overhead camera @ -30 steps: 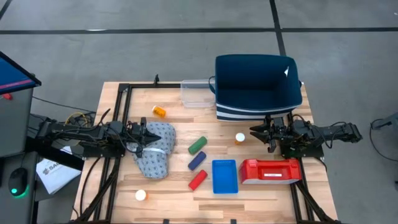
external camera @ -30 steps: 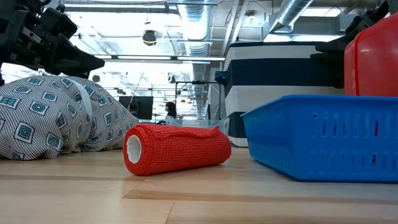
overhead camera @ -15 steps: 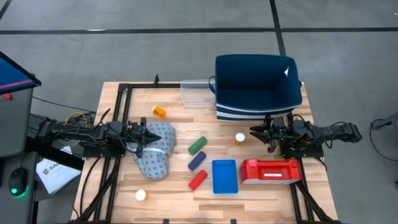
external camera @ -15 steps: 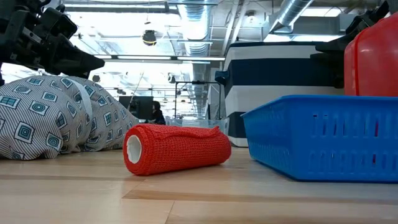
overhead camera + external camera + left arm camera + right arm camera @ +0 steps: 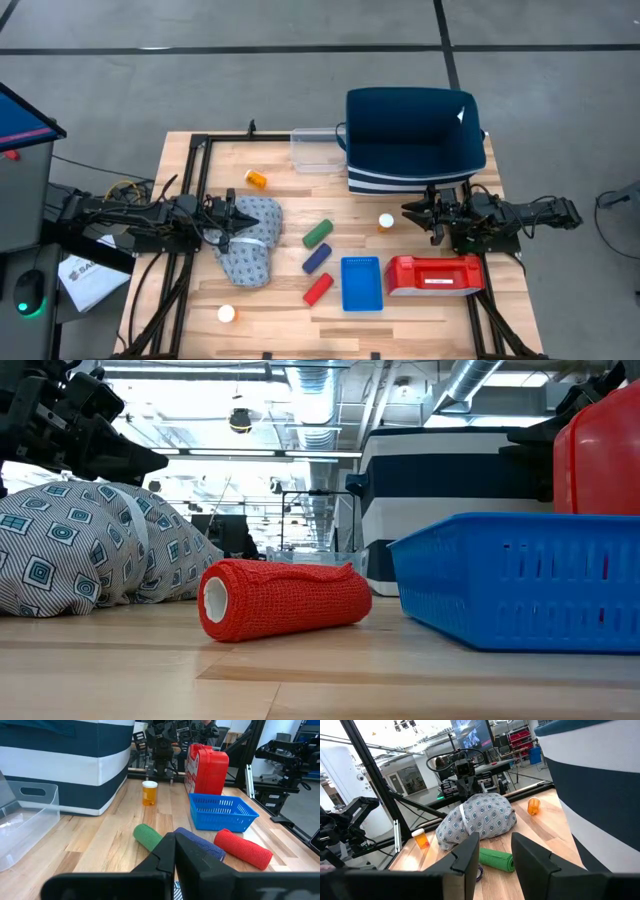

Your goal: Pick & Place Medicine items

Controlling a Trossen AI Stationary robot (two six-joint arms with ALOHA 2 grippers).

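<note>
- Right end effector (image 5: pixel 433 222): fingers spread, empty; a small translucent orange pill bottle with white cap (image 5: pixel 386 221) stands near, at its 9 o'clock.
- Left end effector (image 5: pixel 228 222): pressed together, over the patterned grey cloth bag (image 5: pixel 250 250).
- Second bottle (image 5: pixel 257 179) lies at 11 o'clock on the wooden counter (image 5: pixel 280 318); a third (image 5: pixel 227 313) sits by the 7 o'clock edge, open room around it.

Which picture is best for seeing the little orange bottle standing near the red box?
The left wrist view: the orange bottle stands upright there with its white cap, clear and unblocked, near the red box. The high view shows only its cap from above. The low view and the right wrist view do not show it.
</note>
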